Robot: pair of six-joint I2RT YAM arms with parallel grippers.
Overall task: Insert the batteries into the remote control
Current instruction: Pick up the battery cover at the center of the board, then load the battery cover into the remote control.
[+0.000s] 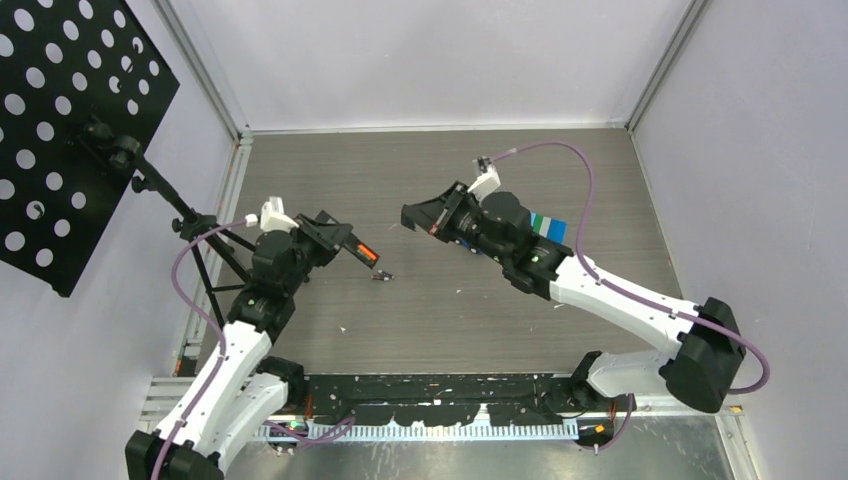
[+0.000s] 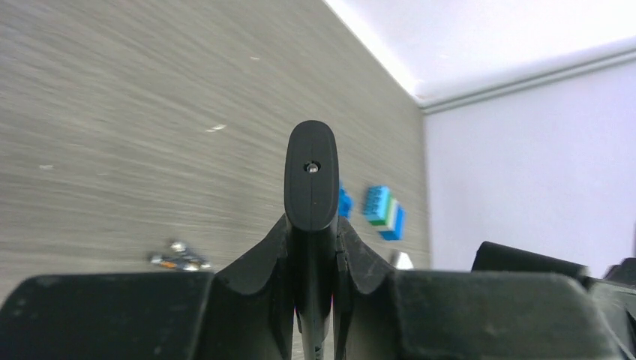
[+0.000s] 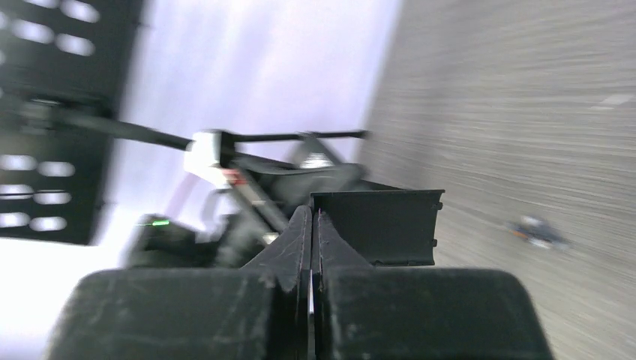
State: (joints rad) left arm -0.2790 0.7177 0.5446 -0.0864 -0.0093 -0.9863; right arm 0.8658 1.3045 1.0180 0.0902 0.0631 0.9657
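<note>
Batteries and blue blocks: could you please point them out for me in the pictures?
Batteries (image 2: 180, 262): left wrist view, middle of the small cluster.
Blue blocks (image 2: 379, 201): left wrist view, on the upper blue block.

A grey wood-grain table top (image 1: 440, 170) sits boxed in by pale lilac-white walls at the back (image 1: 430, 60), left (image 1: 60, 380) and right (image 1: 760, 150). Aluminium posts (image 1: 207, 65) rise at the two far corners. At left, a black panel punched with round holes (image 1: 60, 120) tilts on a thin black stand (image 1: 165, 190). A scuffed black rail (image 1: 440, 385) lines the near edge. The light is soft and even.
</note>
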